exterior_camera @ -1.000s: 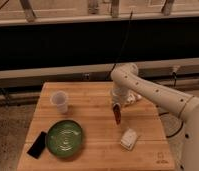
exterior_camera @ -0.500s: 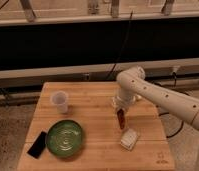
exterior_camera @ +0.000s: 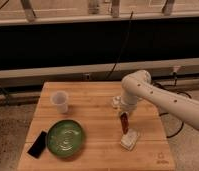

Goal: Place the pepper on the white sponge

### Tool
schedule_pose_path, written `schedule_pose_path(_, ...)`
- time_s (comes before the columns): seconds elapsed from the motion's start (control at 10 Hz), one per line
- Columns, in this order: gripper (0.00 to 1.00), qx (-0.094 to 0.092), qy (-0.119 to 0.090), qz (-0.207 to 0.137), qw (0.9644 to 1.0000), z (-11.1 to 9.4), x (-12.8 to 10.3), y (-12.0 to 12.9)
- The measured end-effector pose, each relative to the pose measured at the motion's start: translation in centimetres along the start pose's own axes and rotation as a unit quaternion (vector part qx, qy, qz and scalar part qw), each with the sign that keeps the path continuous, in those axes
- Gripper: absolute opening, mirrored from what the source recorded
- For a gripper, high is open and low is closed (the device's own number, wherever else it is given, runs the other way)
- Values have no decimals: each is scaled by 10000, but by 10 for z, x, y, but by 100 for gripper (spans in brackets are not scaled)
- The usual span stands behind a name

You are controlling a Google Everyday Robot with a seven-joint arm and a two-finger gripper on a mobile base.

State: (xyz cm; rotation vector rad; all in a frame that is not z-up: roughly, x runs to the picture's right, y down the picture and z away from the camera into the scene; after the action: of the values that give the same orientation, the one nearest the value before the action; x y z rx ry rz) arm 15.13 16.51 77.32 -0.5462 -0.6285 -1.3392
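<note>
The dark-red pepper (exterior_camera: 124,123) hangs point-down from my gripper (exterior_camera: 124,115), which is shut on its top end. The white sponge (exterior_camera: 129,140) lies on the wooden table (exterior_camera: 98,107) right of centre. The pepper's tip is just above the sponge's far-left part, close to touching it; I cannot tell whether it touches. My white arm reaches in from the right, over the table's right side.
A green plate (exterior_camera: 66,138) sits at the front left, with a black flat object (exterior_camera: 37,144) at its left by the table edge. A white translucent cup (exterior_camera: 60,101) stands at the left rear. A small white object (exterior_camera: 115,103) lies behind the gripper.
My gripper has moved with the pepper toward the front right, from the table's middle to just above the white sponge.
</note>
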Motion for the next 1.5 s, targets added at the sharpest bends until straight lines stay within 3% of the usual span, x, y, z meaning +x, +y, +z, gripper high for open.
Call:
schedule_pose_path(0.7, 0, -96, -68, -279, 9995, 10, -51, 17)
schedule_pose_path(0.9, 0, -122, -78, -547, 9984, 16, -55, 19)
schedule_pose_path(1.5, 0, -175, -108, -802, 9966, 23, -61, 17)
